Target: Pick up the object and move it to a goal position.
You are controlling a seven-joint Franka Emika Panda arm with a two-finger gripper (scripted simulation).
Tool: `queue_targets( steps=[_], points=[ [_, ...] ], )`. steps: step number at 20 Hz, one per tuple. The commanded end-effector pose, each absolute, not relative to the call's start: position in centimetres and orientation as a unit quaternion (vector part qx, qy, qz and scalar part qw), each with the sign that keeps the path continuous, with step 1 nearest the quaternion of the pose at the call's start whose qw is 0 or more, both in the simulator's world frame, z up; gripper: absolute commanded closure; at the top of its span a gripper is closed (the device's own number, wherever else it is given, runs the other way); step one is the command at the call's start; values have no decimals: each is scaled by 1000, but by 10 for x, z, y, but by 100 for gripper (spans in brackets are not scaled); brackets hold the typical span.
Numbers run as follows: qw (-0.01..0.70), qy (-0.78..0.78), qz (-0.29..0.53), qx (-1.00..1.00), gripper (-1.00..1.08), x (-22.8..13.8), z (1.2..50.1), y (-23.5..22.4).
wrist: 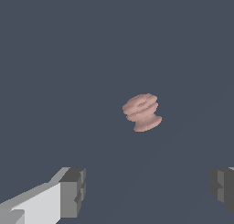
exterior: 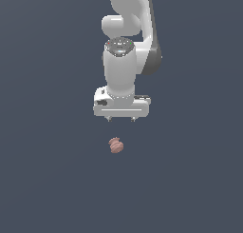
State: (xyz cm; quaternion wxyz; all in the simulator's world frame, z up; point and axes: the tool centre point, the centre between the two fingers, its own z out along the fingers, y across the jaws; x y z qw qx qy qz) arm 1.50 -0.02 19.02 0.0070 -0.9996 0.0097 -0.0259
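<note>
We see the arm pointing straight down at frame centre, its gripper (exterior: 120, 119) spread wide and empty; the object (exterior: 116, 145) lies just below it, untouched.

A flat, plain dark slate-blue surface (exterior: 47, 179) fills both views, with no visible edges or markings. One thing lies directly on it: a small, lumpy pinkish-brown ridged object (exterior: 116, 145), seen in the wrist view as a stack of rounded ridges narrowing above a wider disc-like end.
</note>
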Motion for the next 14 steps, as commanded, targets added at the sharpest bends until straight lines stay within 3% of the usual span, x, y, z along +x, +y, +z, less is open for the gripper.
queue_targets(
  steps=[1, 14],
  points=[
    [7, 10, -26, -1000, -92, 15, 190, 0],
    [12, -4, -32, -999, -92, 14, 193, 6]
  ],
)
